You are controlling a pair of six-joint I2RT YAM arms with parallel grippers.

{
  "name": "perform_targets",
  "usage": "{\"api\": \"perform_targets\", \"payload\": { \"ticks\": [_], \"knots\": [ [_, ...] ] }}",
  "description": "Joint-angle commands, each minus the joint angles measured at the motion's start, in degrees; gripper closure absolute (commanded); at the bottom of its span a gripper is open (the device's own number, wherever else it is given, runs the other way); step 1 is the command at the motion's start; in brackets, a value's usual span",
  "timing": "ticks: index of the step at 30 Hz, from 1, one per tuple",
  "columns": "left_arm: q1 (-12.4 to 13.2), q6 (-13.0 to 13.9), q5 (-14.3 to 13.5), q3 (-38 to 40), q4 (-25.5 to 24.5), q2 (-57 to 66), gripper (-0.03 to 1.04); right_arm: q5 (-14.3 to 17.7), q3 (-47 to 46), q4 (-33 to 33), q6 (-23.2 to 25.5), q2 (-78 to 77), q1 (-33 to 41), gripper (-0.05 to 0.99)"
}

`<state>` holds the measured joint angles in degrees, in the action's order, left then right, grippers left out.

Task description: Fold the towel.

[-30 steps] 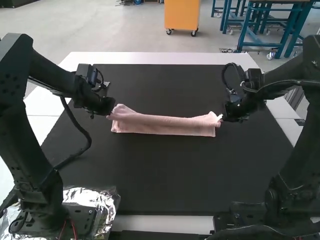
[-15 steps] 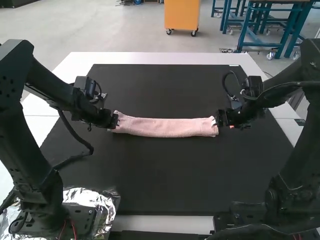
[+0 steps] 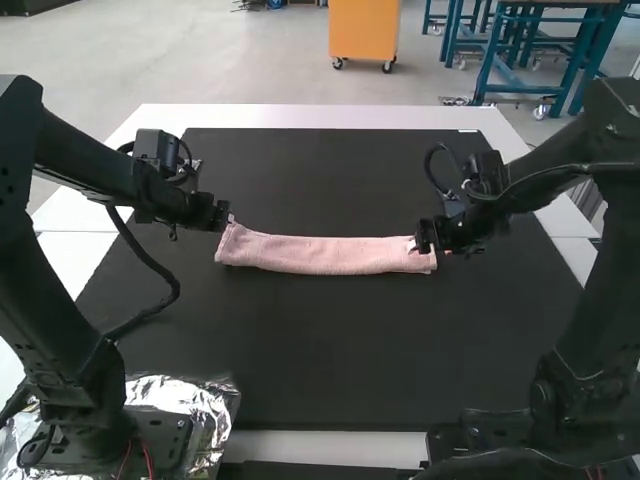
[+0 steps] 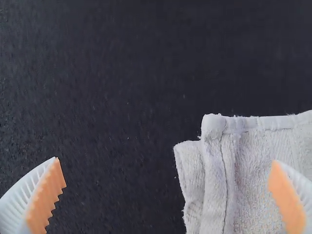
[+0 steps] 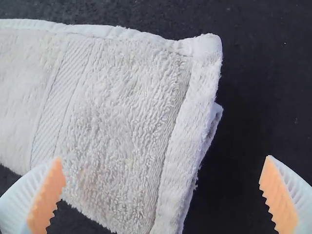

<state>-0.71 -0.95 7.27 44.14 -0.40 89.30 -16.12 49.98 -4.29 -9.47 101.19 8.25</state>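
A pink towel [image 3: 325,256] lies folded into a long, narrow strip across the black mat [image 3: 330,350], just above the middle of the frame, its lower edge bowed in a shallow curve between two of my grippers. At centre left, I have the left gripper [image 3: 221,216] at the upper corner of the strip's left end, its ribbed white fingers wide apart, orange pads [image 4: 46,202] facing each other with nothing clamped between them. At centre right, my right gripper [image 3: 428,240] is over the strip's right end, fingers likewise spread and closed on no cloth. From here I cannot tell whether either one touches the towel. Close views show me stacked layers at both ends, their edges slightly out of line. Crumpled silver foil [image 3: 190,400] sits at lower left, beside the left arm's base [image 3: 80,430].
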Motion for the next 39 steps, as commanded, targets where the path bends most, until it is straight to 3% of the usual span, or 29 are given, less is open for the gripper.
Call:
{"api": "perform_targets", "payload": {
  "ticks": [1,6,8,9,10,12,16,24,34,39],
  "knots": [
    [0.1,-0.9,-0.3,1.8,0.1,-2.5,0.04,0.8,1.8,1.1,0.9,1.9,0.5,0.02],
    [-0.1,-0.8,-0.2,1.5,0.2,-3.4,0.04,1.1,3.6,2.3,0.9,5.0,1.4,0.03],
    [-0.1,-0.9,-0.1,1.2,0.3,-3.4,0.04,0.9,4.1,2.1,0.9,5.8,1.9,0.11],
    [-0.1,-0.9,-0.1,1.0,0.3,-3.4,0.04,0.7,4.3,2.0,0.9,6.0,2.1,0.22],
    [-0.1,-0.9,-0.1,0.7,0.3,-3.4,0.04,-0.7,4.1,2.0,0.9,6.0,2.2,0.41],
    [-0.1,-0.9,-0.1,0.2,0.7,-3.4,0.04,-3.1,4.0,2.1,0.4,6.0,2.2,0.98],
    [0.2,-0.8,-0.1,-0.6,1.3,-3.4,0.04,-3.9,4.1,-1.6,0.4,4.5,0.4,0.96],
    [0.0,-1.0,-0.1,-0.4,2.6,-3.4,0.04,-5.6,4.5,-3.1,-2.5,-4.8,-12.0,0.96],
    [-0.9,-1.9,-0.3,-0.8,3.1,-3.4,0.04,-6.4,-0.3,0.3,-3.2,-1.2,-11.2,0.95],
    [-1.0,-2.0,-0.3,-1.0,3.0,-3.4,0.04,-4.9,-0.1,3.6,-2.7,0.5,-11.7,0.95]
  ]
}}
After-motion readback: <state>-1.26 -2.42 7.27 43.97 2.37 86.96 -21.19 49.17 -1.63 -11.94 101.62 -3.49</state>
